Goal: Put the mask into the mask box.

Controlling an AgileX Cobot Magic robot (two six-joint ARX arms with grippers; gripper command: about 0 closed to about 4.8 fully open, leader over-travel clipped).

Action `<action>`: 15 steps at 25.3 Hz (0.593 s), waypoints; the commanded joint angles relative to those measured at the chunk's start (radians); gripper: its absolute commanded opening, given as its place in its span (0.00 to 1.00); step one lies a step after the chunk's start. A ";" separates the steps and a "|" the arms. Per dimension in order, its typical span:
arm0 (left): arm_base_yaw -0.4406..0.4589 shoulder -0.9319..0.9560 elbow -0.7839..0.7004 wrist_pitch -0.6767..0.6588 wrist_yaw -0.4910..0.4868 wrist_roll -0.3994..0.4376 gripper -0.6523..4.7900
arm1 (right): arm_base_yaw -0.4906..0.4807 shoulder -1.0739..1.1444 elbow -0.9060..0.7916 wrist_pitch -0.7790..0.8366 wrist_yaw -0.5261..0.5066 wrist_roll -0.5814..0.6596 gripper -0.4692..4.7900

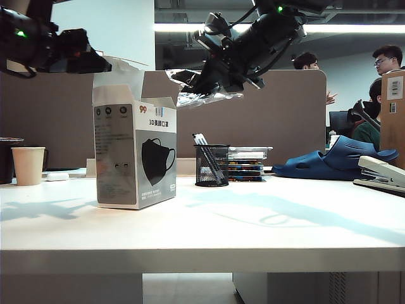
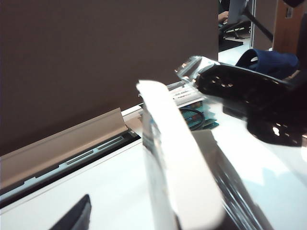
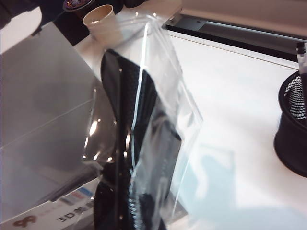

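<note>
Mask (image 1: 201,87), item one: flat black face mask sealed in a clear glossy wrapper, hanging in the air from our right gripper (image 1: 218,75), above and just to the right of the open top of the mask box (image 1: 135,149). In the right wrist view the wrapper (image 3: 144,120) fills the middle of the frame, with the carton's grey side to the left of it.

Handling, as we judge it: very light, limp and easily creased; the film looks slippery and will sway or catch on a flap. We would keep hold of one wrapper edge so that the free end leads into the opening.

Mask box, item two: tall white-and-grey carton standing upright on the table (image 1: 253,221), top flaps raised, printed mask picture facing the exterior camera.

Right gripper: fingers pressed together on the wrapper; the fingertips themselves are lost behind the film.

Left gripper (image 1: 95,63): at the upper left corner of the carton, beside a raised flap (image 2: 177,163). Only a dark finger tip shows at the edge of the left wrist view, so we cannot tell how its jaws stand or whether it touches the flap.

Hidden or unclear: the carton's interior is unseen from every view. The left wrist picture is blurred. Nearby stands a mesh pen cup (image 1: 211,164).
</note>
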 commanded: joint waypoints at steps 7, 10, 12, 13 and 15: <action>0.000 0.106 0.100 -0.032 0.078 -0.004 0.11 | 0.000 -0.007 0.004 0.173 -0.134 0.035 0.18; 0.000 0.107 0.100 -0.044 0.093 -0.004 0.11 | 0.001 -0.006 0.004 0.259 -0.154 0.051 0.18; 0.000 0.107 0.100 -0.042 0.113 -0.014 0.11 | 0.007 -0.006 0.003 0.294 -0.151 0.056 0.18; 0.000 0.107 0.100 -0.038 0.118 -0.036 0.11 | 0.011 -0.005 0.003 0.306 -0.151 0.056 0.18; 0.000 0.107 0.100 -0.038 0.118 -0.077 0.11 | 0.022 -0.001 0.003 0.330 -0.151 0.056 0.18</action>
